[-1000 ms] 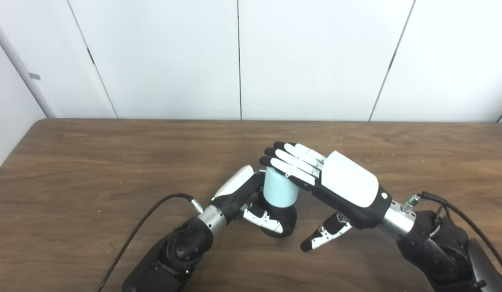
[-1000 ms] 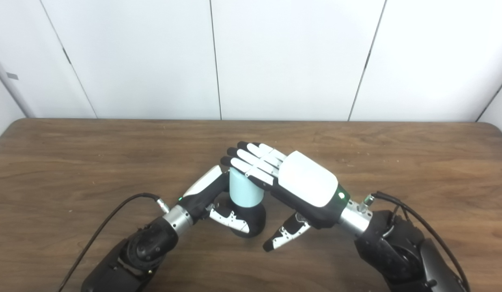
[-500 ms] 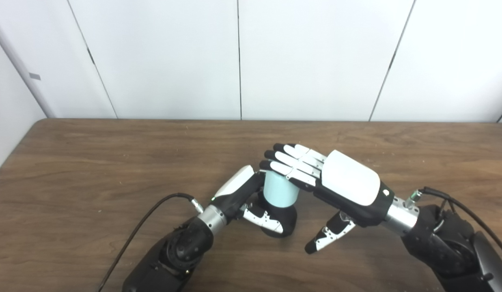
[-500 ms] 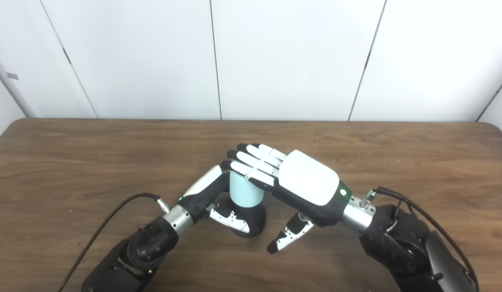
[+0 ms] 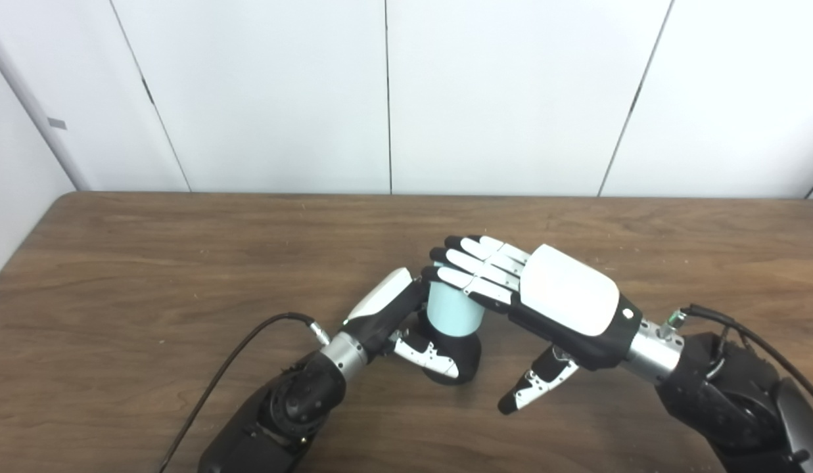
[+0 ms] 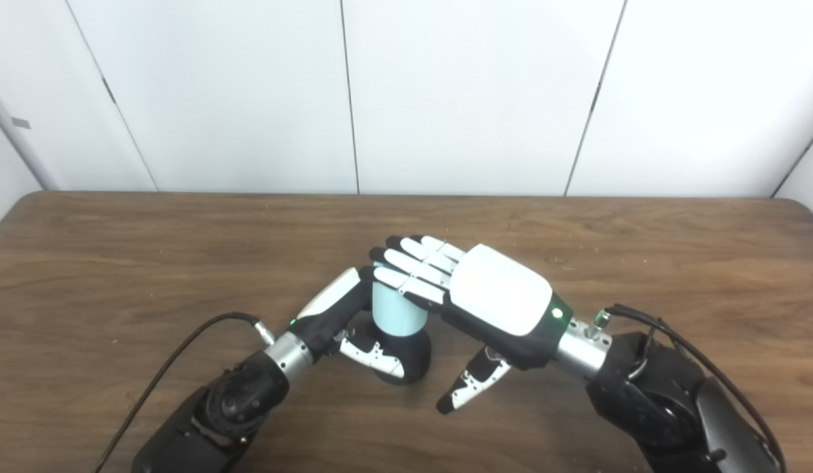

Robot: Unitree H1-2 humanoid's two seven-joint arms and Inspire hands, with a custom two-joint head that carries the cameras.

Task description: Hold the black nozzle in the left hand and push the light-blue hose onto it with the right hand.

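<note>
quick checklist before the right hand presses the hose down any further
1. Left hand wrapped around the black nozzle: ok, fingers and thumb are closed on it.
2. Light-blue hose upright on the nozzle: ok, it stands on top with no clear tilt.
3. Right hand flat on the hose top: ok, fingers lie across it, thumb hanging free.
4. Hose fully seated: cannot tell, the joint is hidden by the left hand.
5. Nozzle base resting on the table: ok, it appears to sit on the wood.
6. Left arm cable away from the work: ok.
</note>
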